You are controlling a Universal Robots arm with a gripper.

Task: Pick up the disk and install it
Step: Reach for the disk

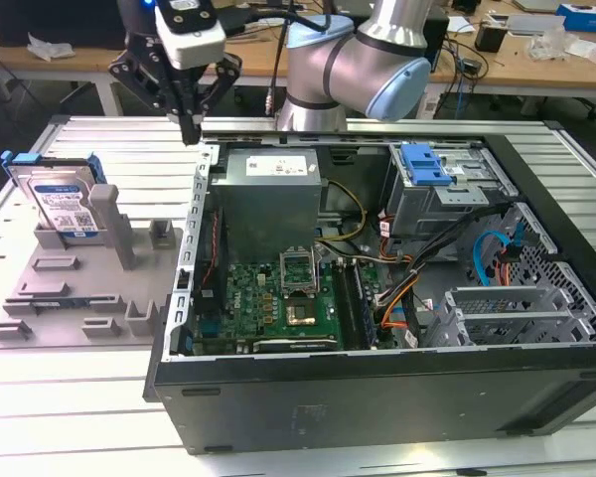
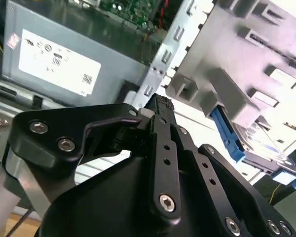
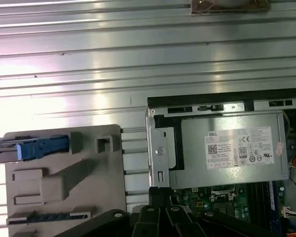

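Evidently pickup has not begun: the disk point(image 1: 64, 202) stands upright in the grey fixture point(image 1: 89, 288), on the exterior view's left of the open computer case point(image 1: 377, 397). The gripper point(image 1: 190, 139), fingers pressed together and empty, hangs above the case's corner.

We see a black gripper point(image 1: 189, 134). Near it stands the disk point(image 1: 65, 204), silver-grey with a white-and-blue label and a blue frame, on a plain grey fixture point(image 1: 70, 298). Below the gripper, a black case point(image 1: 377, 397) holds a green board point(image 1: 268, 298).
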